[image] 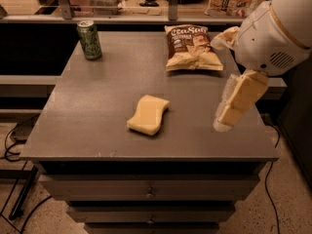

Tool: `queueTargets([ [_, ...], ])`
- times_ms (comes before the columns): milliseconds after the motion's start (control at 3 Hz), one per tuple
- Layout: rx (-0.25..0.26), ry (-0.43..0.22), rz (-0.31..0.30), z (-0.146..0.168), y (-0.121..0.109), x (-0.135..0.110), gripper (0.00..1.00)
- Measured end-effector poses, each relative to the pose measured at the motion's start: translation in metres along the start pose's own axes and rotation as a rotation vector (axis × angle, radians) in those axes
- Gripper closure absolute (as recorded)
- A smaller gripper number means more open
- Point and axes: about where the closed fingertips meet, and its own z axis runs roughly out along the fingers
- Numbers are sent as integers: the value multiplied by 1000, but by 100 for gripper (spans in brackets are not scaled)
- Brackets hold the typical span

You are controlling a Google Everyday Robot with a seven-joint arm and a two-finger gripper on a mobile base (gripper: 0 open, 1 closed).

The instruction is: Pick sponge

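Observation:
The pale yellow sponge (148,114) lies flat near the front middle of the grey table top (97,106). My gripper (229,112), with yellowish blocky fingers, hangs from the white arm (273,28) over the table's right side. It is to the right of the sponge, apart from it, and holds nothing that I can see.
A green can (89,39) stands at the back left of the table. A brown-and-cream chip bag (191,48) lies at the back right, just behind the gripper. Drawers (148,194) sit below the table front. Cables lie on the floor at left.

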Motion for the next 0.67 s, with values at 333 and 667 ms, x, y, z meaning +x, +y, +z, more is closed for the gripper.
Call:
queueTargets([
  [333,0,0,0,0,0,0,0],
  [667,-16,-67,53,18,1,-4,0],
])
